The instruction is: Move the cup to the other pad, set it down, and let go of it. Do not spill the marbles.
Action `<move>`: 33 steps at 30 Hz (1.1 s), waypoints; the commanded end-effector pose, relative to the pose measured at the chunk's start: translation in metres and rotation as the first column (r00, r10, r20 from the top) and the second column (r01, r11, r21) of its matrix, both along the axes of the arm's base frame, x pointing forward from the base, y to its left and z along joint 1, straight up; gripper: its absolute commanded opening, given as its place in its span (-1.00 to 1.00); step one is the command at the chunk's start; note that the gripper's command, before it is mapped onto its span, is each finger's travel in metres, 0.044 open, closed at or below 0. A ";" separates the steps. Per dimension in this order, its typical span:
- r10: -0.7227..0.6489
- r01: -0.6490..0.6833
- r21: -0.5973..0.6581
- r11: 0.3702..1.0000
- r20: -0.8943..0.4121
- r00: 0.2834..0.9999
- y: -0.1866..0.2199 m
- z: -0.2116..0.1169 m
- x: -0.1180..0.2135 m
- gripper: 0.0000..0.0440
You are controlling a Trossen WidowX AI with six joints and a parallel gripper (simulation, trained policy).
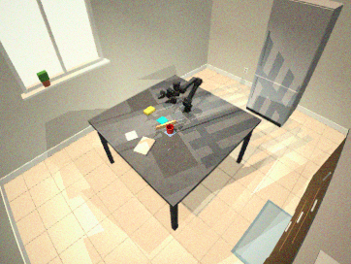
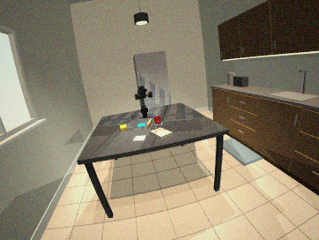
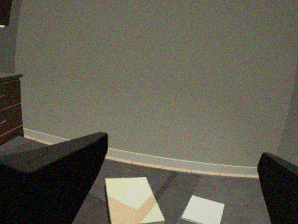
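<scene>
A red cup (image 1: 170, 129) (image 2: 158, 120) stands upright on a pale blue pad (image 1: 167, 133), beside a thin tan bar. A cyan pad (image 1: 162, 120) (image 2: 141, 125) lies on the bar's other side, with nothing seen on it. My gripper (image 1: 165, 97) (image 2: 144, 94) (image 3: 188, 153) is wide open and empty. It is raised above the table near the arm's base, well away from the cup. The cup is out of the wrist view. Marbles inside the cup are too small to make out; a few tiny light specks show on the table near it in the top view.
The tan bar (image 1: 160, 126) (image 2: 150, 122) lies between the two pads. A yellow block (image 1: 149, 111) (image 2: 123, 127) is beyond the cyan pad. A white square (image 1: 131, 135) (image 2: 139, 138) (image 3: 203, 210) and a larger cream board (image 1: 144, 146) (image 2: 161, 131) (image 3: 130, 192) lie towards the table edge.
</scene>
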State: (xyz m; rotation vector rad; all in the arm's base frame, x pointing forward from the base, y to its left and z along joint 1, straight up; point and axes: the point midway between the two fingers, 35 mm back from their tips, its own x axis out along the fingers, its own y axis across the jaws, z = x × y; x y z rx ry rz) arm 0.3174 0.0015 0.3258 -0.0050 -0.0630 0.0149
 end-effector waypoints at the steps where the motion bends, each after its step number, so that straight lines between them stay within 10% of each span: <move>1: 0.003 -0.003 0.000 1.000 0.000 1.000 0.001 0.001 0.000 0.70; 14: 0.012 -0.009 0.036 0.999 -0.079 0.997 0.007 0.005 0.012 -0.77; 33: 0.077 -0.026 0.201 0.979 -0.249 0.966 0.029 0.008 0.037 -0.49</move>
